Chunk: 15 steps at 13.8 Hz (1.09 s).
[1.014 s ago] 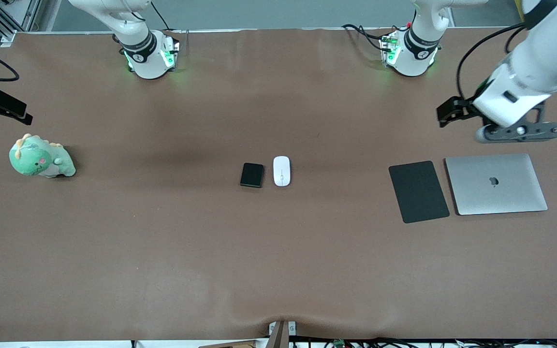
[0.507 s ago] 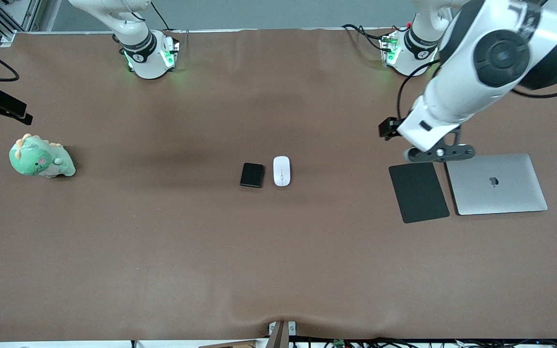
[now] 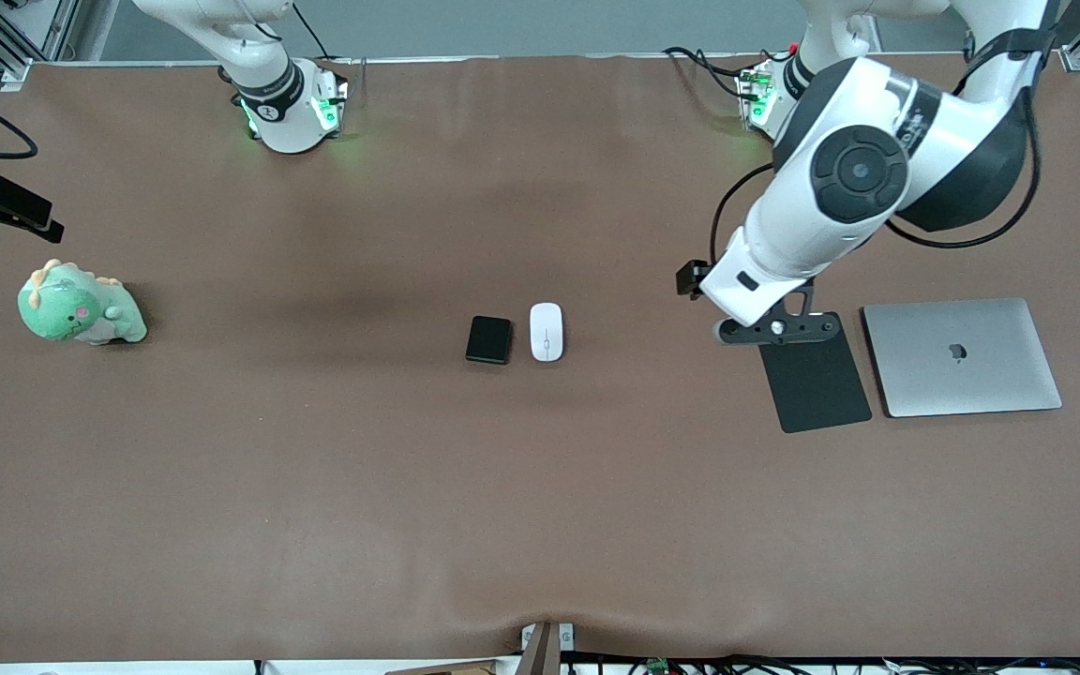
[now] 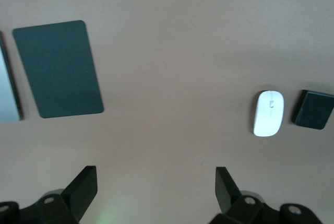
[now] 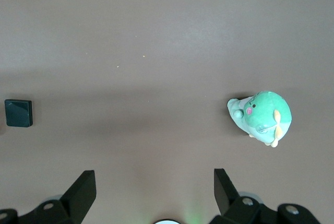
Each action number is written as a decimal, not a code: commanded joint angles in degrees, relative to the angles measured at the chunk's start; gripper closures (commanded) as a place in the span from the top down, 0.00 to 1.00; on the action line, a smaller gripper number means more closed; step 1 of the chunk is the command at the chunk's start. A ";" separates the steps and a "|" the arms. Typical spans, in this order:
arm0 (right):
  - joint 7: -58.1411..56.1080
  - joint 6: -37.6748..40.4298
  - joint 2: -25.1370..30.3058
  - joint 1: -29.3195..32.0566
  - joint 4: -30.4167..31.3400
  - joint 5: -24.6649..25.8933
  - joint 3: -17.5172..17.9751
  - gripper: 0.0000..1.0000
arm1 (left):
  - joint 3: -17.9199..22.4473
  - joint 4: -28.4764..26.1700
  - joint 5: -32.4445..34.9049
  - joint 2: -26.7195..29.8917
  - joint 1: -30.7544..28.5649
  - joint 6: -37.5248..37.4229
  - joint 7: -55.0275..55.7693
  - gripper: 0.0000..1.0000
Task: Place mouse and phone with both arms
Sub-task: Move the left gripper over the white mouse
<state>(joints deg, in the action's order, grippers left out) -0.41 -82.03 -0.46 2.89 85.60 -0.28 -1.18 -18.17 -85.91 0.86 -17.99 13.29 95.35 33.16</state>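
Note:
The white mouse [image 3: 547,331] lies mid-table, and the small black phone [image 3: 488,339] lies beside it toward the right arm's end. Both also show in the left wrist view, the mouse [image 4: 269,113] and the phone [image 4: 314,109]. The left arm's hand [image 3: 751,281] hangs over the black mat's edge that lies farthest from the front camera. My left gripper [image 4: 156,185] is open and empty over bare table. My right gripper [image 5: 154,187] is open and empty, high over the table between the phone [image 5: 18,113] and a toy. It is at the edge of the front view.
A flat black mat [image 3: 814,375] and a shut silver laptop [image 3: 962,356] lie side by side toward the left arm's end. A green plush dinosaur [image 3: 79,307] sits toward the right arm's end. My black right gripper juts in at that edge.
The left arm has swung from over the laptop's end toward the middle and lower, now over the mat's edge. Mouse, phone and the right arm have not moved.

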 commanded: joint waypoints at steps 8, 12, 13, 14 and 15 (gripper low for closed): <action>-0.02 0.81 -0.42 0.62 -1.05 0.37 0.48 1.00 | 0.15 1.36 1.16 -7.23 9.72 7.56 11.74 1.00; -0.02 0.73 -0.51 0.62 -1.05 0.37 0.48 1.00 | 0.32 1.27 4.13 -13.11 13.15 14.68 18.24 1.00; -0.02 0.73 -0.51 0.62 -1.05 0.37 0.48 1.00 | 0.24 1.27 5.28 -14.78 13.77 16.35 19.91 1.00; -0.02 0.64 -0.51 0.62 -1.05 0.37 0.48 1.00 | 0.24 1.27 5.99 -16.63 14.47 18.45 21.49 1.00; -0.02 0.64 -0.51 0.62 -1.05 0.37 0.48 1.00 | 0.24 1.27 6.17 -18.12 15.26 20.47 22.72 1.00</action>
<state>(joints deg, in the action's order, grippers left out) -0.41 -82.01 -0.52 2.90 85.60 -0.28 -1.19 -18.19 -85.93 5.28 -33.05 27.00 112.98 52.93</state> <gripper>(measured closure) 0.000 0.000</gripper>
